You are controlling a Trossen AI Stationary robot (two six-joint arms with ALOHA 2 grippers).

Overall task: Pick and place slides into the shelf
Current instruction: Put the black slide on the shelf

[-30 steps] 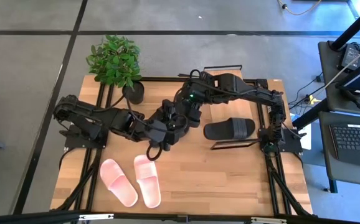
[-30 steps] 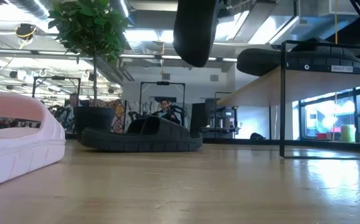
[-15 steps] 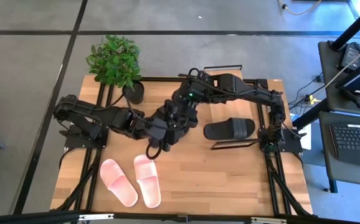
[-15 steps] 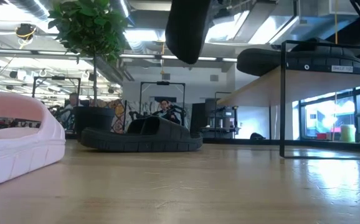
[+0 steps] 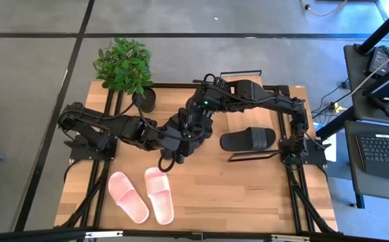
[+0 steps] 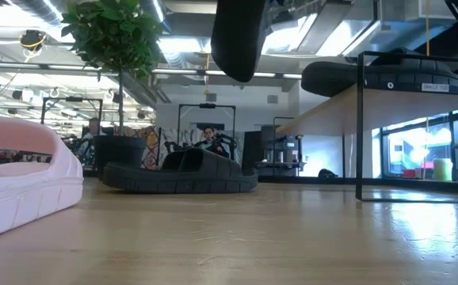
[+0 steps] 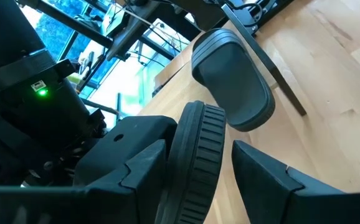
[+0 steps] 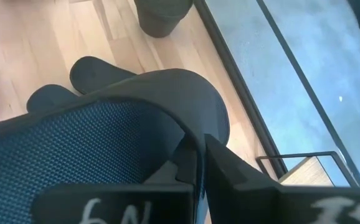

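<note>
Looking down from above, finds the left gripper [image 5: 174,142] and right gripper [image 5: 196,123] together over the middle of the bench [image 5: 235,195]. Also finds two pink slides [image 5: 128,196] near the edge opposite the potted plant [image 5: 124,64], and a second black slide [image 5: 248,139] atop the shelf [image 5: 252,156] toward the right edge. At table height, shows the black slide [image 6: 237,36] hanging on end in the air, well clear of the bench. Past the left wrist, shows open jaws bracketing that slide's ribbed sole edge, one finger touching, the other apart. Past the right wrist, shows jaws seemingly pinched shut on the strap's rim. Looks light, rubbery and flexible, so likely to swing. Better to clamp across the stiffer sole edge or low on the strap.
</note>
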